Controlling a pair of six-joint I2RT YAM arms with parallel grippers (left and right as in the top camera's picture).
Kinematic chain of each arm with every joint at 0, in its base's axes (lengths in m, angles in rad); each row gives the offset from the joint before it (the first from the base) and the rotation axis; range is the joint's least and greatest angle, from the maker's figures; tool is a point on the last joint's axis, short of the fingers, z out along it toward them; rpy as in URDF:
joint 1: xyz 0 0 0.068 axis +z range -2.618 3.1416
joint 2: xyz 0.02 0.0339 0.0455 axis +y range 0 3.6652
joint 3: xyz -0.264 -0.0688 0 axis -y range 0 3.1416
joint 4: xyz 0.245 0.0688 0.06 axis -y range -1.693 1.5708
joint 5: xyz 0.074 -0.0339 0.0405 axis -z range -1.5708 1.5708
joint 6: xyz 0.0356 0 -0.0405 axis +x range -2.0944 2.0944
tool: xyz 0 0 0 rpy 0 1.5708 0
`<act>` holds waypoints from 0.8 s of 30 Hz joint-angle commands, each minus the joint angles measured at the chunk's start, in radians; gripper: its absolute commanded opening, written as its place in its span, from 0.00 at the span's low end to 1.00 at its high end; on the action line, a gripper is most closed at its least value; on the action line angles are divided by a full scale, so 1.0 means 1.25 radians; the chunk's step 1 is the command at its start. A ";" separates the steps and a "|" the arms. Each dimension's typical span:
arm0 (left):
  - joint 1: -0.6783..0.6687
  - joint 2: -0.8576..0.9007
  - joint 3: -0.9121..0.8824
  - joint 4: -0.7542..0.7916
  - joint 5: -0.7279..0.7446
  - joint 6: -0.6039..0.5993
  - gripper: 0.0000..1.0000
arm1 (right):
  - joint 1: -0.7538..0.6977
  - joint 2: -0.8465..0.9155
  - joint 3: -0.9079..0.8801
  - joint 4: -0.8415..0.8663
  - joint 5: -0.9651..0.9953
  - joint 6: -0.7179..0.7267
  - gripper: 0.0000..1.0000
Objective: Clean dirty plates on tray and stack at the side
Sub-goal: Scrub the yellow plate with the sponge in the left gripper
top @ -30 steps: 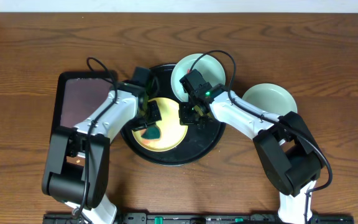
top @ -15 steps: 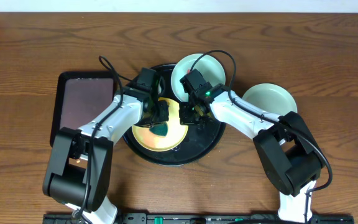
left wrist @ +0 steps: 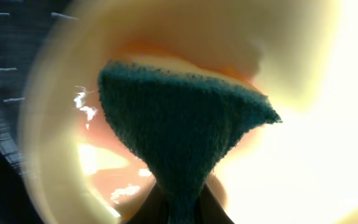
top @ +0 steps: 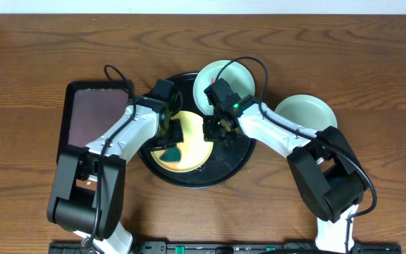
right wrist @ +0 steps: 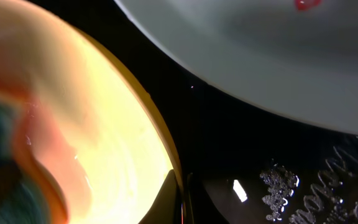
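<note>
White shells and black joints clad the left arm (top: 122,134) and right arm (top: 273,134). Black cables (top: 115,73) loop behind the black fingers (top: 175,130). A green light (top: 235,107) glows behind the right ones.

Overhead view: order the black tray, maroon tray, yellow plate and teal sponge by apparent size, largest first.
Largest to smallest:
1. black tray
2. maroon tray
3. yellow plate, partly covered
4. teal sponge
</note>
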 commanded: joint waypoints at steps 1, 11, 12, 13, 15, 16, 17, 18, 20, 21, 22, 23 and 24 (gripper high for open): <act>-0.007 0.014 0.002 0.000 0.229 0.175 0.07 | -0.013 0.014 0.011 -0.002 0.006 0.014 0.01; 0.032 0.008 0.022 0.145 -0.146 -0.087 0.07 | -0.017 0.014 0.011 -0.006 -0.013 0.007 0.01; 0.042 0.000 0.039 0.132 -0.141 -0.087 0.07 | -0.017 0.014 0.011 -0.009 -0.013 0.002 0.01; 0.056 -0.018 0.069 0.106 -0.140 -0.087 0.07 | -0.018 0.014 0.011 -0.012 -0.013 -0.005 0.01; 0.073 -0.045 0.105 0.072 -0.140 -0.087 0.07 | -0.018 0.014 0.011 -0.014 -0.012 -0.005 0.01; 0.081 -0.062 0.125 0.052 -0.140 -0.086 0.07 | -0.018 0.014 0.011 -0.015 -0.012 -0.005 0.01; 0.090 -0.081 0.145 0.031 -0.140 -0.080 0.07 | -0.018 0.014 0.011 -0.015 -0.012 -0.005 0.01; 0.103 -0.109 0.168 0.002 -0.140 -0.065 0.07 | -0.018 0.014 0.011 -0.015 -0.012 -0.007 0.01; 0.120 -0.146 0.186 -0.024 -0.141 -0.031 0.08 | -0.017 0.013 0.012 -0.014 -0.013 -0.013 0.01; 0.132 -0.169 0.188 -0.037 -0.141 -0.013 0.07 | -0.017 0.013 0.015 -0.015 -0.013 -0.018 0.01; 0.147 -0.191 0.188 -0.052 -0.141 -0.001 0.07 | -0.017 0.013 0.019 -0.018 -0.013 -0.026 0.01; 0.161 -0.204 0.188 -0.067 -0.144 0.004 0.07 | -0.016 0.013 0.025 -0.021 -0.012 -0.033 0.01; 0.177 -0.214 0.188 -0.084 -0.144 0.012 0.07 | -0.015 0.013 0.031 -0.026 -0.012 -0.043 0.01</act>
